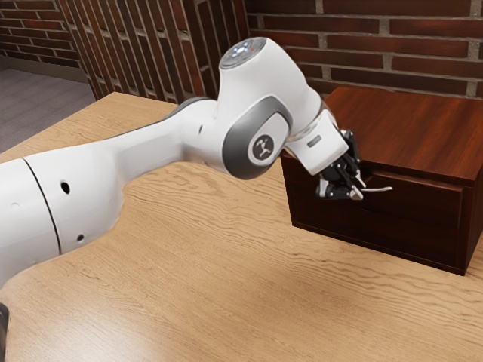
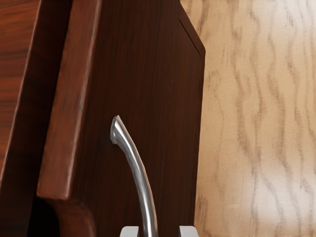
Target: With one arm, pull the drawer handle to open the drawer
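The arm is reaching across the table (image 1: 226, 286) and the gripper (image 1: 353, 191) is sitting around the middle of the drawer handle (image 1: 377, 189) - that slim silver bar on the front of the drawer (image 1: 423, 202). The drawer is riding in the upper part of the dark wooden cabinet (image 1: 407, 121), which is standing on the table toward the exterior view's right.

From the wrist camera the handle (image 2: 136, 173) is arching off the drawer front and running down between two pale fingertips (image 2: 129, 231). One pad is looking close to the bar, the other is showing clear daylight, so I'm calling the jaws open and straddling the bar, not yet clamped on it.

As for handling, the bar is looking like polished metal - stiff, thin, rounded and probably slick, so the pads are likely needing a firm squeeze, or a hook behind it. The grasp is falling near the middle of the bar, well away from its mount; a hold there would probably pull straighter and twist the drawer less. The drawer itself is looking like solid wood, likely weighty, so expect some resistance. It is still shut, flush with the cabinet front.
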Available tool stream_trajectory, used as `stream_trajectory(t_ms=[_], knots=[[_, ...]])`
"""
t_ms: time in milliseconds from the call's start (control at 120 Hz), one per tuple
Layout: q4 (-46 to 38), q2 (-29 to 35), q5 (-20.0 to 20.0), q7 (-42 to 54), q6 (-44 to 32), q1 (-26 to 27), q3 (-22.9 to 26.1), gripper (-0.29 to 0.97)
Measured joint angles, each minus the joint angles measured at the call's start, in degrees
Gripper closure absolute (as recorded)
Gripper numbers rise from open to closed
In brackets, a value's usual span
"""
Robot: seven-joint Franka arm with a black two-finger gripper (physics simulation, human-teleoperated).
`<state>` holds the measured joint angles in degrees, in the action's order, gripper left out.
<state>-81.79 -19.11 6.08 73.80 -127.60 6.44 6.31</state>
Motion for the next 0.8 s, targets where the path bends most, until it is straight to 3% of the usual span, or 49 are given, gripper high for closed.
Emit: stream_trajectory(t_ms=[800], knots=[[-22.4,16.5,0.0,-1.4,-5.9,0.2,1.3,0.71]])
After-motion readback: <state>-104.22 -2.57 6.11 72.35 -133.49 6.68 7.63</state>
